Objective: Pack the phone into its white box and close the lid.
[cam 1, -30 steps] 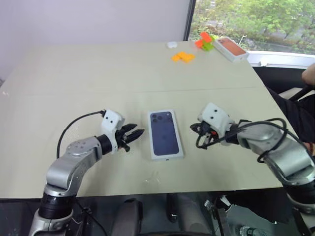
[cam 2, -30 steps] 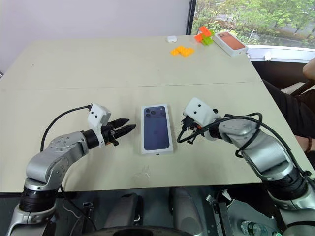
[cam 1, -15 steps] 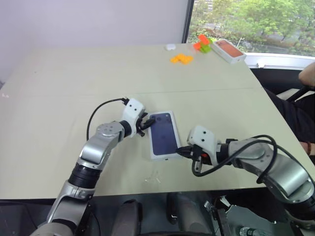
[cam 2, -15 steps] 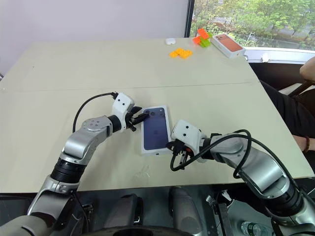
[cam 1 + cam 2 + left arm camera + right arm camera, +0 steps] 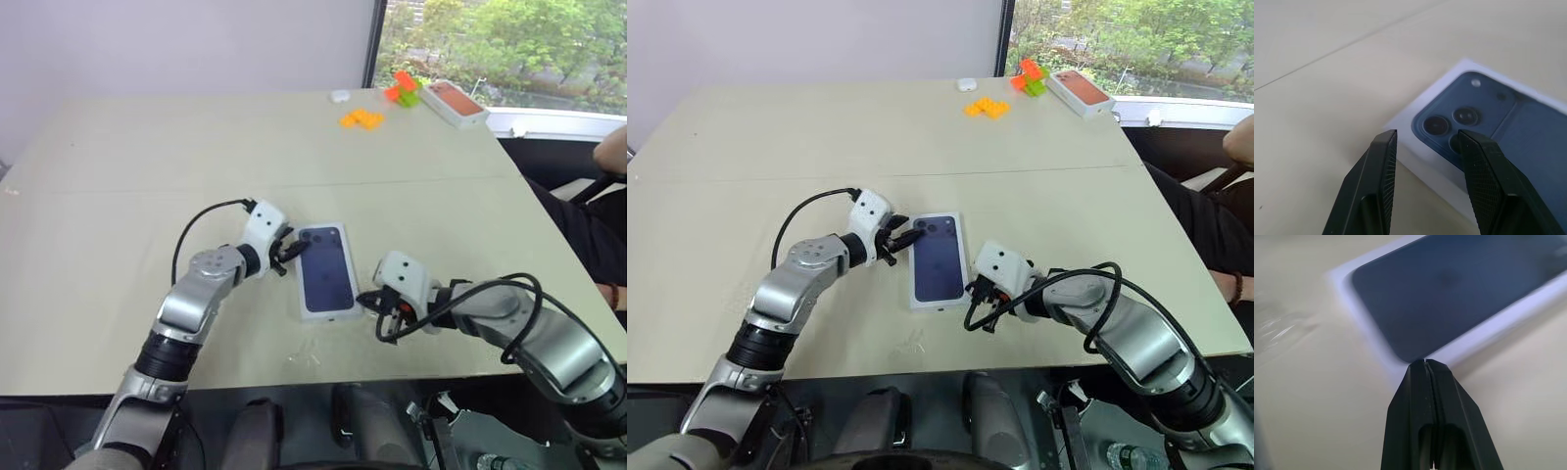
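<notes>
The lid (image 5: pixel 325 269), white with a dark blue phone picture on top, lies flat at the middle of the table. The white box under it cannot be told apart from it, and the phone is hidden. My left gripper (image 5: pixel 291 250) is open at the lid's far left corner; in the left wrist view its fingertips (image 5: pixel 1385 139) frame that corner of the lid (image 5: pixel 1508 127). My right gripper (image 5: pixel 364 299) is shut with nothing in it. Its tip (image 5: pixel 1425 361) touches or nearly touches the near right corner of the lid (image 5: pixel 1449 289).
At the far right of the table are orange blocks (image 5: pixel 363 117), red and green blocks (image 5: pixel 405 86), a white box with an orange-red top (image 5: pixel 456 101) and a small white item (image 5: pixel 340 95). Clear film (image 5: pixel 304 354) lies near the front edge. A person's arm (image 5: pixel 612 152) shows at the right.
The left gripper has moved from the table left of the lid to its far left corner. The right gripper has come down from the lid's right side to its near right corner.
</notes>
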